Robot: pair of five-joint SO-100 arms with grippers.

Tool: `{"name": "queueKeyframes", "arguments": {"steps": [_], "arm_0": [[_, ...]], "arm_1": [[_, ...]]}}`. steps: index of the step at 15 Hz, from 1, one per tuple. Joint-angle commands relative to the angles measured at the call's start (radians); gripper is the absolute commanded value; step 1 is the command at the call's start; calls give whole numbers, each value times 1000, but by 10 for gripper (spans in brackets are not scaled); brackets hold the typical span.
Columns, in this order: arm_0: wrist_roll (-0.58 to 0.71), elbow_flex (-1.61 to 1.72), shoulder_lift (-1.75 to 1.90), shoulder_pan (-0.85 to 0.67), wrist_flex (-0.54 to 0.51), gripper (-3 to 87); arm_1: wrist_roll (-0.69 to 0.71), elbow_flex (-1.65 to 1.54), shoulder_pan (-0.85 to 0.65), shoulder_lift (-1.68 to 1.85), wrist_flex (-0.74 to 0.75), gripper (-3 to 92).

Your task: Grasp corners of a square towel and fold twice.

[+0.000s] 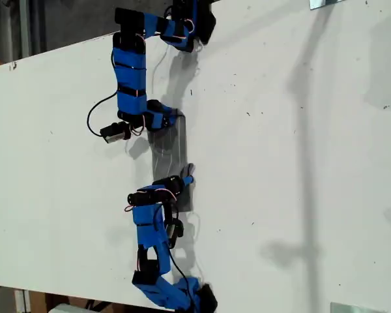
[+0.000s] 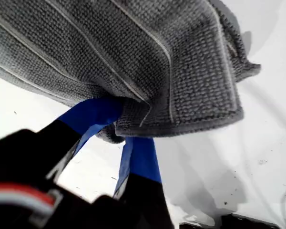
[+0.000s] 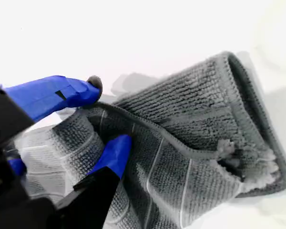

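Exterior view, going left to right: seeing two blue arms along the view's left half, one arm reaching in from the top edge and another arm from the bottom edge. Not matching either arm to a wrist view with any certainty. Black cable looping off the upper arm. Both gripper ends meeting the towel, which is lying folded into a narrow grey strip on the white table, between the two arms, left of the view's centre. A small bit of cloth sticking up at the lower gripper. Right half of the table showing only long shadows.

First wrist view: clenching my first gripper on a folded edge of the towel, blue fingers pinched on the cloth, striped layers draping over the jaws, one rounded corner hanging free above the table.

Second wrist view: holding my second gripper with jaws somewhat apart, hem of the towel running between them; unable to tell whether squeezing or loose. Frayed patch showing at the fold's far end.
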State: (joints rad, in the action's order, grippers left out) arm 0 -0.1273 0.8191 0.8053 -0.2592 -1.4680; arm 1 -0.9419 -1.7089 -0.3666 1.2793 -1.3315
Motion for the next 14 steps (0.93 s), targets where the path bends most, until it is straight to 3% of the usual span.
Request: {"name": "queueKeyframes", "arguments": {"steps": [1, 5, 7, 14], "arm_0": [[-41, -44, -12, -6, 9, 219], [-72, -44, -12, -3, 6, 167], [-86, -44, -12, -9, 6, -2], [-118, -41, 31, -6, -84, -4]], "arm_1": [[-9, 26, 20, 3, 2, -1], [-11, 31, 26, 14, -6, -1], [-11, 31, 28, 18, -12, -1], [-11, 31, 32, 18, -14, -1]]}}
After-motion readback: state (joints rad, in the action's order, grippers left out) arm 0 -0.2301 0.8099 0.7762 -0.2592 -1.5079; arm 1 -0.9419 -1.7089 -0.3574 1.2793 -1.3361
